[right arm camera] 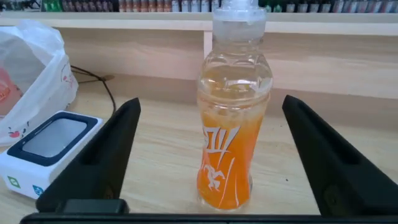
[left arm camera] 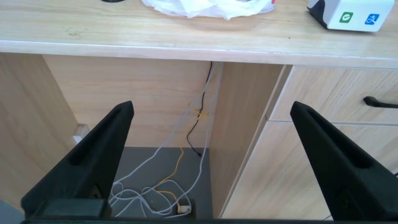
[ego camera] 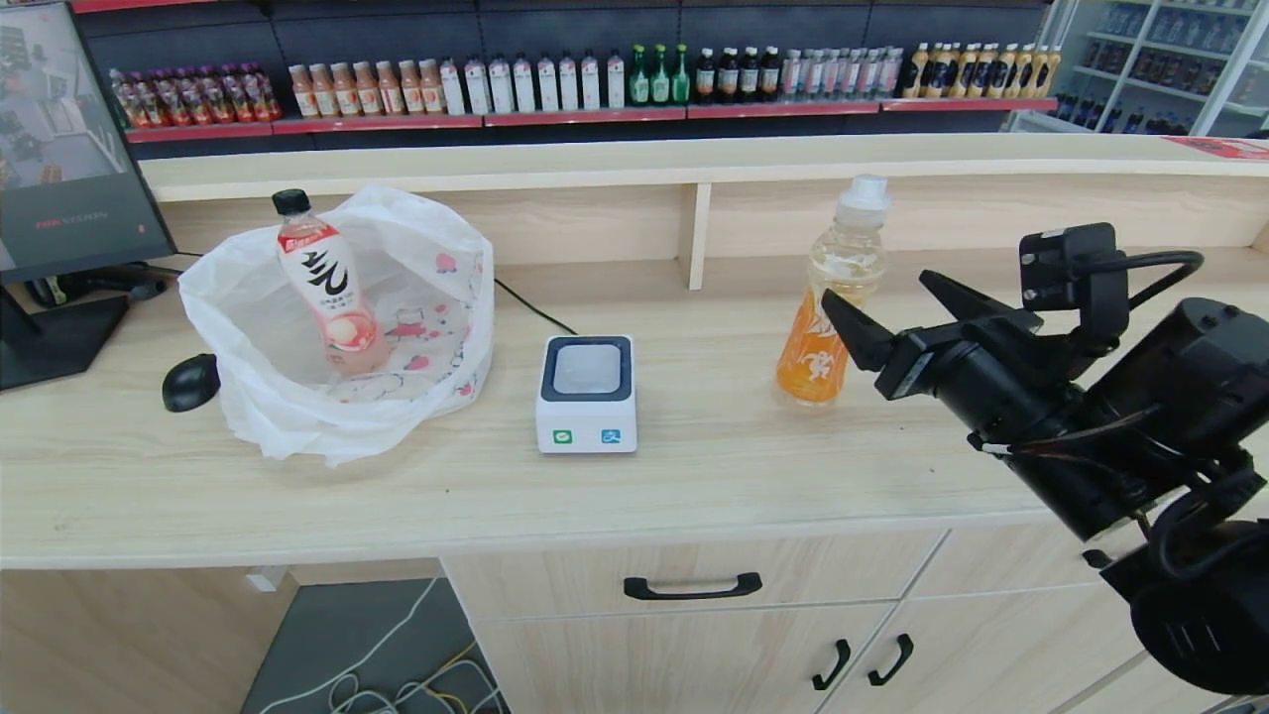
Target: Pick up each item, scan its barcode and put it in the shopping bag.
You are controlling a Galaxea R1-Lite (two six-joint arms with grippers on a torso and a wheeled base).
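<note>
The clear plastic bottle of orange drink point(ego camera: 831, 297) stands right of the white box scanner point(ego camera: 587, 394). The black right gripper point(ego camera: 877, 290), spread wide just beside it, could clip and topple it.

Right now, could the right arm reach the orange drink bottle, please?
Probably yes: the open right tool faces the upright orange drink bottle, with nothing between them.
</note>
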